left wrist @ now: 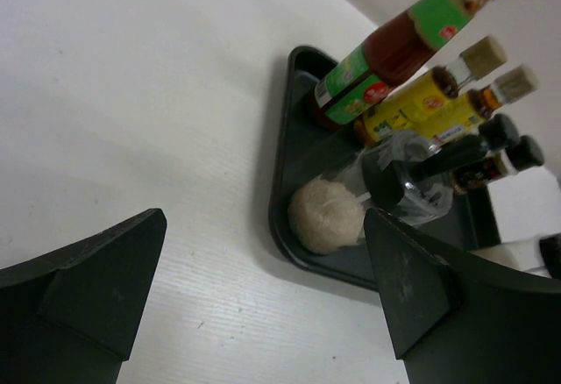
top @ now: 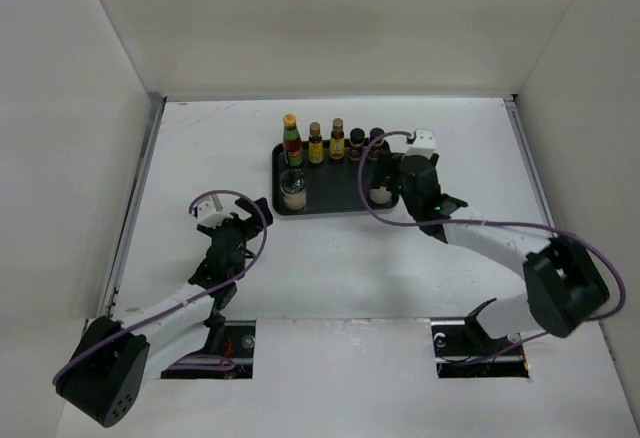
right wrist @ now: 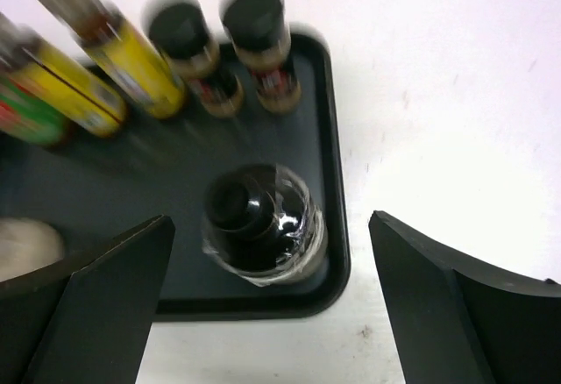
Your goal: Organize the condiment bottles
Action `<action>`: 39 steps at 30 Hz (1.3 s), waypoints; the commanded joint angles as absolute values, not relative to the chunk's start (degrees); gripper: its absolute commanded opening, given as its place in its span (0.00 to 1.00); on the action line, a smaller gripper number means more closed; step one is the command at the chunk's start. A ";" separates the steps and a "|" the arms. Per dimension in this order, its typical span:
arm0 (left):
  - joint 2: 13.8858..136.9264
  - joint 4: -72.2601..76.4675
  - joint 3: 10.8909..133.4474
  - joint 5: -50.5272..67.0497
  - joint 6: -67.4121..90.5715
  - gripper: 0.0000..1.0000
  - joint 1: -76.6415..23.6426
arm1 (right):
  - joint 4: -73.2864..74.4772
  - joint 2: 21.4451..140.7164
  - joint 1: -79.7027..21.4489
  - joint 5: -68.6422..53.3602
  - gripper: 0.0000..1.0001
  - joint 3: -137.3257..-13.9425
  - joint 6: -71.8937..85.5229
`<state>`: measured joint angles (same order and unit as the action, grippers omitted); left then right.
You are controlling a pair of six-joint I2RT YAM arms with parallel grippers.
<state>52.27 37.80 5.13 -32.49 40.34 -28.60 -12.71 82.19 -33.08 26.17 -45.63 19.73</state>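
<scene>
Directly below the right gripper [right wrist: 270, 222], one white jar [right wrist: 261, 226] stands upright in a corner of the tray [right wrist: 340, 226]. The fingers [right wrist: 105, 288] are spread wide, one on each side of the jar (no contact). Ahead of the fingertips, along the tray's far edge, stand the red bottle [top: 292, 140], two amber bottles [top: 315, 145] and two brown bottles [top: 356, 145]. The second jar [top: 293, 191] stands in the tray, to this gripper's left. The left gripper [left wrist: 265, 222], likewise spread and holding nothing, hovers over the table [top: 330, 268]. The second jar lies ahead, to its right.
</scene>
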 commanded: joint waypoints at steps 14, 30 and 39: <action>52.11 32.44 7.29 -34.81 43.06 1.00 -24.39 | -20.48 51.16 -23.34 37.35 1.00 -16.36 46.13; 53.80 20.48 11.25 -33.84 44.91 1.00 -23.16 | -26.63 51.77 -18.15 26.19 1.00 -11.87 52.12; 53.17 20.12 11.69 -32.78 44.91 1.00 -21.58 | -27.68 53.44 -16.66 25.49 1.00 -11.69 52.38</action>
